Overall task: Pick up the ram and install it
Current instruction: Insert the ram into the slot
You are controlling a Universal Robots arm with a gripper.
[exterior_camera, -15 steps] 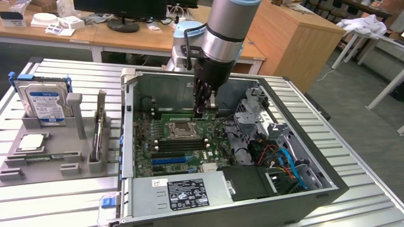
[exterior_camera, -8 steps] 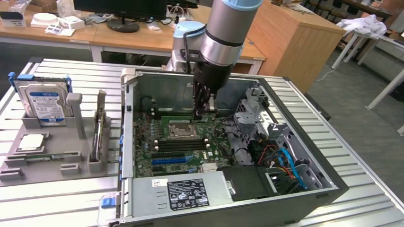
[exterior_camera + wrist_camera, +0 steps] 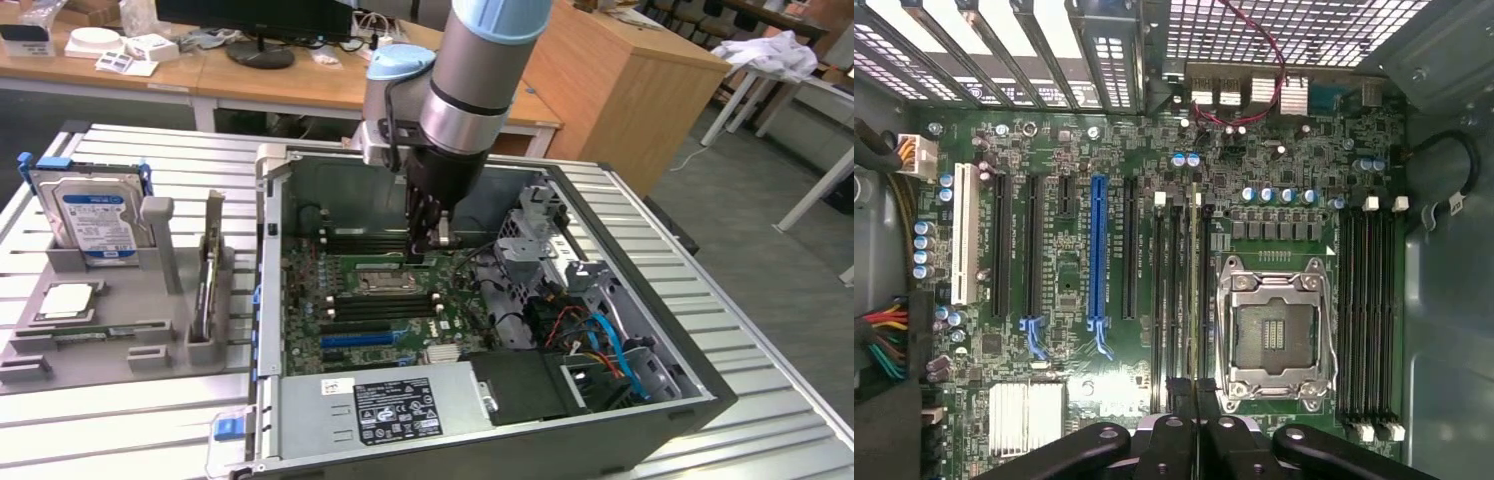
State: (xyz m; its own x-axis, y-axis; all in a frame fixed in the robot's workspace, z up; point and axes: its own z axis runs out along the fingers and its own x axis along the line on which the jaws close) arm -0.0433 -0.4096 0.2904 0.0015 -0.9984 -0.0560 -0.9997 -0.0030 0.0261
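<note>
as you look across the slatted metal surface (image 3: 120,430) from its near edge, the open computer case (image 3: 694,400) comes first, with the power supply (image 3: 387,405) and its black label against the near wall. just past it lies the green motherboard (image 3: 354,320), with the open cpu socket (image 3: 387,280) in its middle. just beyond the socket, the gripper (image 3: 430,245) reaches straight down into the case, clenched on the ram (image 3: 1195,280). from the wrist camera you see the ram edge-on, a thin strip pinched between the gripper's fingers (image 3: 1176,400). it runs along the dark memory slots (image 3: 1158,300) beside the cpu socket; whether it touches a slot you cannot tell. toward the surface's edge at the exterior view's left, a grey holder (image 3: 80,350) carries a square silver cpu (image 3: 67,300), another long stick (image 3: 211,275) standing on its edge and, farther back, a hard drive (image 3: 91,215) with a blue label. beyond the surface's far edge stand wooden desks (image 3: 267,75).
</note>
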